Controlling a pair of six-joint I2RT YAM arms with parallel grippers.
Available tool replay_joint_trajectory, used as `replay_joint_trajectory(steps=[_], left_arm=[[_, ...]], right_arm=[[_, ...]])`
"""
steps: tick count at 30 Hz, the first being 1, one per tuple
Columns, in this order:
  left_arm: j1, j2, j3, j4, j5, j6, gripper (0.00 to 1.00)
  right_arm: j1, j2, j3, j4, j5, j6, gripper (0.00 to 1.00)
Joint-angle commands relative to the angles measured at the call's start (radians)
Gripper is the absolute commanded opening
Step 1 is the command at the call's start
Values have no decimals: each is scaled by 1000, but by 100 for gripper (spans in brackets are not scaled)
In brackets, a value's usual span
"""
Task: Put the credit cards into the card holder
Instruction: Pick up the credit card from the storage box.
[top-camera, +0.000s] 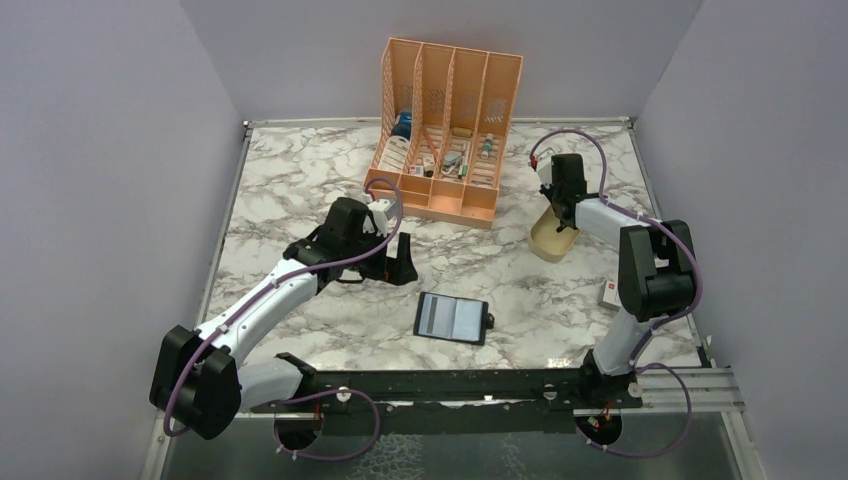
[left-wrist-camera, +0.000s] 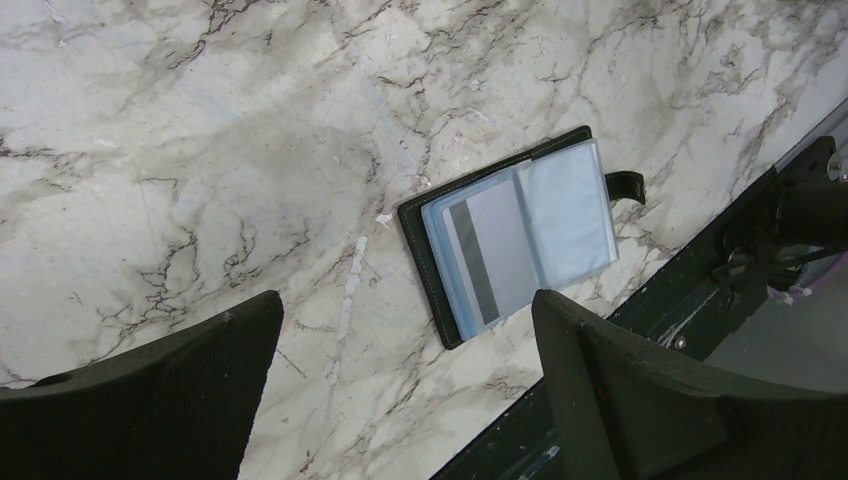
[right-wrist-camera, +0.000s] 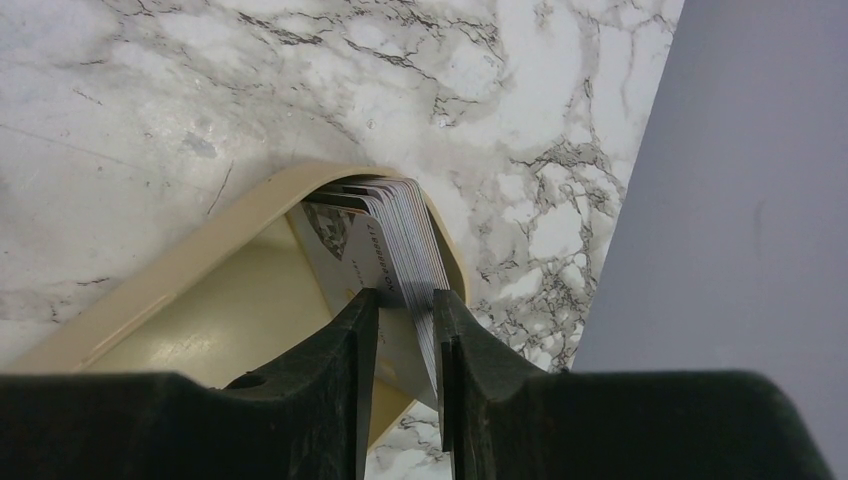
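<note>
We're looking into a robot lab cell: plain lilac walls (top-camera: 100, 150) box in a marble-print table (top-camera: 300, 180), left arm (top-camera: 262, 303) and right arm (top-camera: 640, 270) bolted to a black rail (top-camera: 450, 385).

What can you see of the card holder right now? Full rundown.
The card holder is a small black wallet with a stitched edge. It lies open and flat on the marble table, near the table's front edge. Its clear, bluish plastic sleeves face up, and one seems to hold a pale card with a dark stripe. A black closure tab sticks out from one side, unfastened. Only the table touches it.
</note>
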Motion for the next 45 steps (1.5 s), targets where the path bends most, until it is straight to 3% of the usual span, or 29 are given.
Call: replay_joint_trajectory(steps=[1, 21, 33, 40, 45], left_arm=[[4, -3, 3, -3, 29, 7, 99], [4, -12, 1, -2, 28, 9, 99], [4, -18, 1, -2, 23, 6, 99], [6, -41, 3, -7, -26, -6, 99], [6, -43, -7, 9, 14, -19, 94]], right_arm=[[-9, -19, 28, 8, 16, 9, 26], [-9, -27, 49, -8, 17, 8, 18], [-6, -66, 63, -82, -64, 50, 1], [-2, -136, 101, -205, -193, 136, 1], [-1, -194, 147, -302, -287, 300, 1]])
